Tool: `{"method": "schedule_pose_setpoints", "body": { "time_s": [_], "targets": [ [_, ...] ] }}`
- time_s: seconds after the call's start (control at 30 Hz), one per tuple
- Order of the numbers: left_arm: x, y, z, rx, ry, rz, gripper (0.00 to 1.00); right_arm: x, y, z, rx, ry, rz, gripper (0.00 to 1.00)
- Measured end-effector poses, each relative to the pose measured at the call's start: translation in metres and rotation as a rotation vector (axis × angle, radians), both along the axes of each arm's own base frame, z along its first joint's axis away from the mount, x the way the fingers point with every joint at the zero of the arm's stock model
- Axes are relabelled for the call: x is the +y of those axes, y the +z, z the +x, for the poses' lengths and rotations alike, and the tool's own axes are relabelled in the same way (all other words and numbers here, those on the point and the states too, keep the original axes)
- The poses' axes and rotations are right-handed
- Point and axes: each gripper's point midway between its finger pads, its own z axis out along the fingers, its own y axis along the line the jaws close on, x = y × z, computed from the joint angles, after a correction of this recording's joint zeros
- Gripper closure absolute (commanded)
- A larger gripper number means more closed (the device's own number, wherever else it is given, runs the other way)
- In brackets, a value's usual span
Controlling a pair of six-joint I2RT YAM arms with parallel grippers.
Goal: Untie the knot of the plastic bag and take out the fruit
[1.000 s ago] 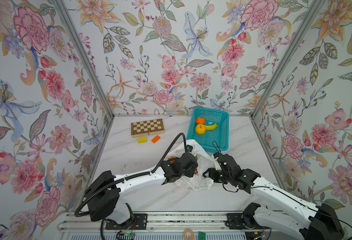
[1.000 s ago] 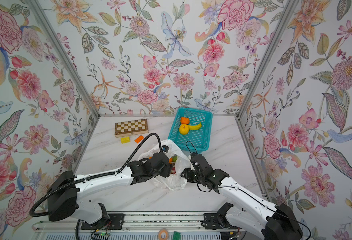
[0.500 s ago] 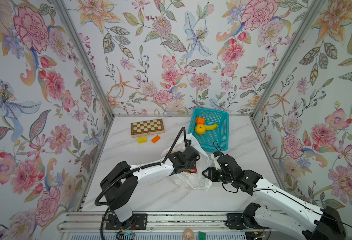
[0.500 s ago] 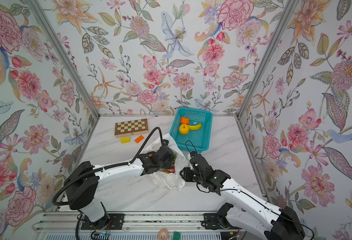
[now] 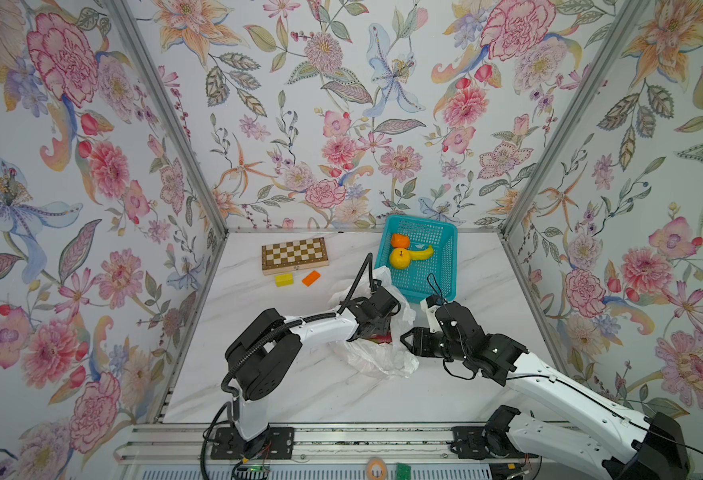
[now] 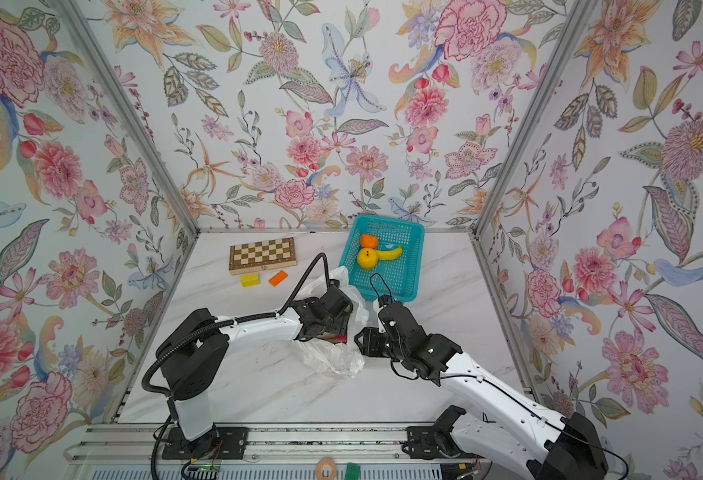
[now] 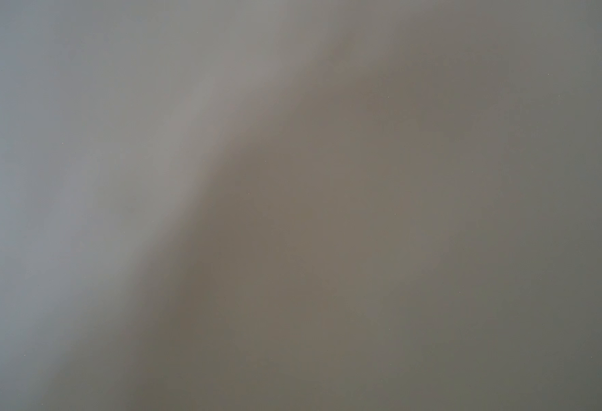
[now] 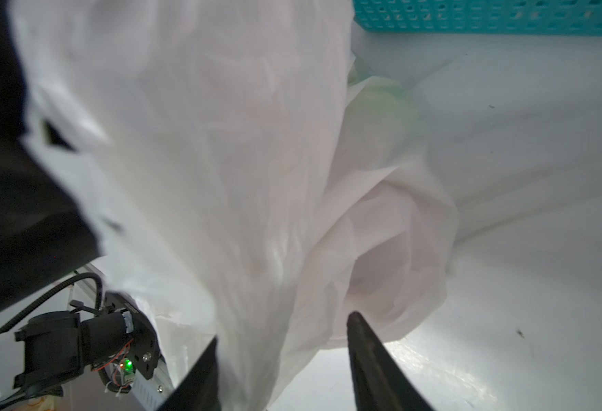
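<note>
Plastic bag (image 5: 387,361): our left gripper (image 5: 376,322) reaches inside, likely for fruit (image 5: 384,338); whether it is spread or closed we cannot tell. Right gripper (image 8: 285,326), spread apart, straddles a fold of it.

The basket (image 5: 439,276) holds an orange (image 5: 399,240), a yellow apple (image 5: 399,258) and a banana (image 5: 423,252). Just before the basket lies the bag (image 5: 383,361), with the left arm (image 5: 324,328) reaching into it and the right gripper (image 5: 404,337) at its side.

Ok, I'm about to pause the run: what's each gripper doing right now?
Left gripper: buried in the plastic bag, state cannot be told.
Right gripper: open, the bag hanging loose between its fingers.
</note>
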Motion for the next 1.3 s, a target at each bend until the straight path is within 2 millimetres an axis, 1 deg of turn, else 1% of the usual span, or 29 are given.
{"method": "schedule_pose_setpoints", "body": {
  "time_s": [0.13,0.23,0.3,0.37,0.43,0.5,0.6,0.73,0.93,1.17,1.3],
  "targets": [
    [0.000,-0.003,0.000,0.013,0.003,-0.010,0.31,0.000,0.011,-0.001,-0.011,-0.002,0.013,0.20],
    [-0.001,-0.003,0.000,0.018,0.002,-0.016,0.39,-0.001,0.025,-0.001,-0.027,-0.014,0.033,0.13],
    [-0.002,-0.003,-0.001,0.021,0.000,-0.018,0.42,-0.001,0.039,0.002,-0.053,-0.025,0.055,0.10],
    [-0.003,-0.003,-0.001,0.024,-0.007,-0.023,0.43,-0.001,0.053,0.004,-0.082,-0.034,0.078,0.09],
    [-0.004,-0.001,-0.002,0.022,-0.011,-0.036,0.44,-0.002,0.064,0.006,-0.106,-0.045,0.096,0.08],
    [-0.004,0.003,-0.003,0.017,-0.013,-0.046,0.45,-0.004,0.071,0.006,-0.121,-0.056,0.107,0.06],
    [-0.004,0.012,-0.005,0.004,-0.018,-0.072,0.47,-0.005,0.077,0.007,-0.130,-0.067,0.120,0.05],
    [-0.002,0.032,-0.010,-0.025,-0.030,-0.130,0.49,-0.004,0.086,0.006,-0.146,-0.065,0.137,0.03],
    [0.003,0.059,-0.020,-0.082,-0.057,-0.223,0.52,-0.005,0.090,0.007,-0.159,-0.074,0.133,0.02],
    [0.000,0.089,-0.036,-0.158,-0.156,-0.356,0.52,-0.005,0.100,0.009,-0.182,-0.084,0.143,0.01],
    [-0.003,0.103,-0.044,-0.197,-0.216,-0.417,0.52,-0.005,0.113,0.012,-0.206,-0.095,0.156,0.01]
  ]
}}
